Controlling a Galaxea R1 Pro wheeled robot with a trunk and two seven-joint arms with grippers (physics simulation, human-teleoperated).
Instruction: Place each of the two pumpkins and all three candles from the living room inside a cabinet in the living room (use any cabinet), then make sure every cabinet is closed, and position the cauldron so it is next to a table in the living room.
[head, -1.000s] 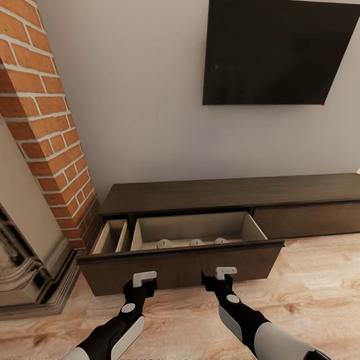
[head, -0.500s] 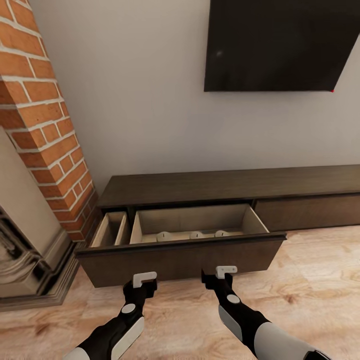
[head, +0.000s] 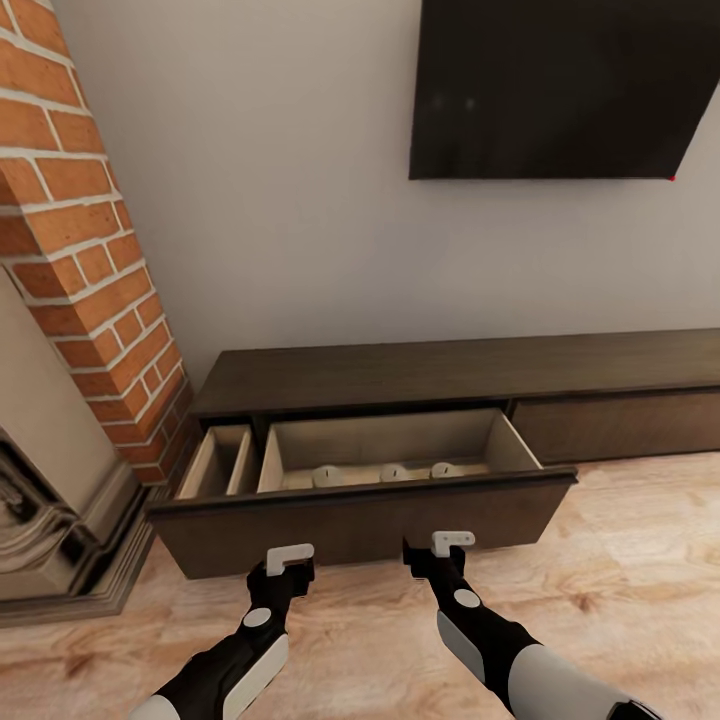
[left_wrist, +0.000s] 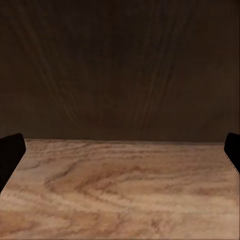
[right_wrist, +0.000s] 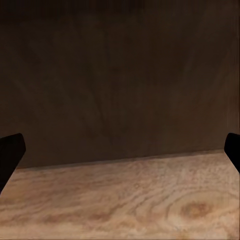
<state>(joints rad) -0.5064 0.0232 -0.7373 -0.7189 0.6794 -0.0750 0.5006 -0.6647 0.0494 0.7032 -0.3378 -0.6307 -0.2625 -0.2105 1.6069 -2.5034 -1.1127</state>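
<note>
The long dark-brown cabinet (head: 450, 372) stands against the wall with its left drawer (head: 360, 515) pulled out. Three grey-beige candles (head: 393, 471) stand in a row inside it, only their tops showing over the drawer front. My left gripper (head: 290, 553) and right gripper (head: 452, 541) hover low, just before that front, both open and holding nothing. In the left wrist view the black fingertips (left_wrist: 10, 152) sit wide apart facing the dark drawer front (left_wrist: 120, 70). The right wrist view gives the same picture, with fingertips (right_wrist: 10, 152) spread. The pumpkins, cauldron and table are out of view.
A brick column (head: 80, 250) and a stone fireplace base (head: 60, 530) close off the left. A black TV (head: 560, 90) hangs on the wall. The cabinet's right front (head: 620, 425) is shut. Light wooden floor (head: 620, 580) extends to the right.
The whole picture has shifted a little, so the camera has moved. The drawer is still pulled out with the candles in it. Both grippers keep their pose.
</note>
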